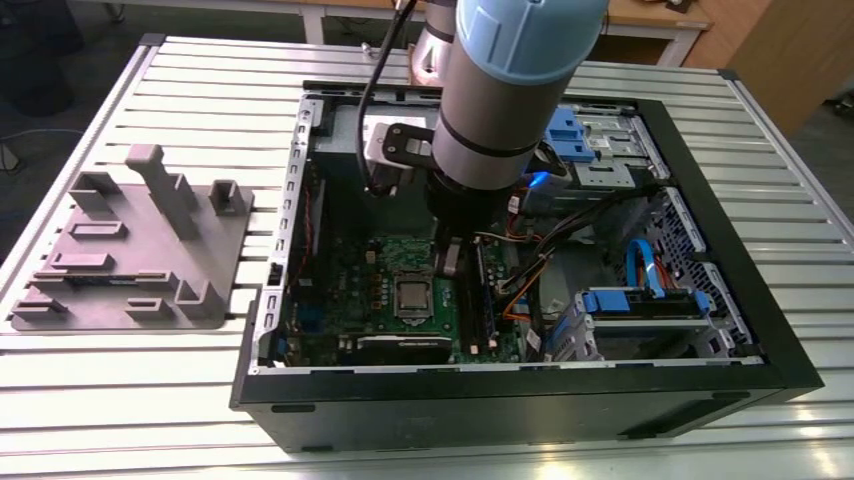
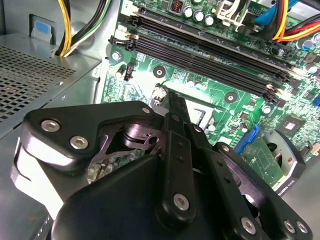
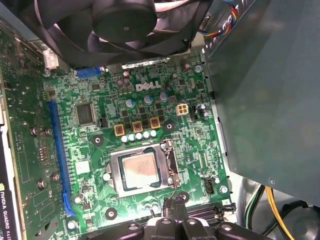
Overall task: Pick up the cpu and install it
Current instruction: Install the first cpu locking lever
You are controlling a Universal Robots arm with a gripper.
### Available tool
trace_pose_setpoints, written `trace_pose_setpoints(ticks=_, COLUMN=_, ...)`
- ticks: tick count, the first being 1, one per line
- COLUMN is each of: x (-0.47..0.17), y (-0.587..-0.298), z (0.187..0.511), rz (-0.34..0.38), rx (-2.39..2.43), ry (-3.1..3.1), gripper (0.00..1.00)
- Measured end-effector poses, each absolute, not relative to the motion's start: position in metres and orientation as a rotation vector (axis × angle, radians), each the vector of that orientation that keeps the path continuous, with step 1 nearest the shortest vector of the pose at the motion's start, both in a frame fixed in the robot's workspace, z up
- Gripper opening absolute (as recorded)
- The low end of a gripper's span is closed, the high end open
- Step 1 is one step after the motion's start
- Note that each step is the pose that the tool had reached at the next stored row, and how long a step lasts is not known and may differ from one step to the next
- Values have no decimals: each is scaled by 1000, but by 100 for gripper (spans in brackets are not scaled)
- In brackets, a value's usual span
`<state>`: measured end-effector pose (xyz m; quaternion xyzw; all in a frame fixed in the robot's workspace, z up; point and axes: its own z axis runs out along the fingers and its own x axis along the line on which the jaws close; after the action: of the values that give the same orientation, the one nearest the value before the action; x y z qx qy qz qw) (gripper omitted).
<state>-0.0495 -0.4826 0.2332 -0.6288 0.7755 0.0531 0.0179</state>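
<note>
The cpu [image 3: 140, 170], a small square chip with a pale silvery top, lies flat in its socket on the green motherboard [image 3: 195, 140]. In the exterior view the cpu [image 1: 414, 296] sits in the middle of the board inside the open computer case. My gripper [image 1: 451, 272] hangs just above the board, beside the socket on the side of the memory slots, apart from the chip. Its fingertips [image 3: 172, 202] are pressed together with nothing between them. In the second wrist view the gripper [image 2: 173, 100] points down at the board near the black memory slots [image 2: 210, 60].
The black case wall [image 1: 534, 400] rings the board. A black fan [image 3: 120, 20] and the grey power supply box [image 3: 270, 90] stand close by the socket. Coloured cables [image 1: 527, 275] run near the arm. A grey fixture plate [image 1: 134, 250] lies outside the case at the exterior view's left.
</note>
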Motion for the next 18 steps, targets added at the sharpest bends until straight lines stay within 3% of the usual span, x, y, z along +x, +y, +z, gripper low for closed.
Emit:
trace_pose_setpoints(ticks=5, x=-49, y=-483, z=233, rz=128, rx=-1968, ry=2425, gripper=10)
trace_pose_setpoints(ticks=18, x=-50, y=-495, z=225, rz=128, rx=-2010, ry=2392, gripper=10)
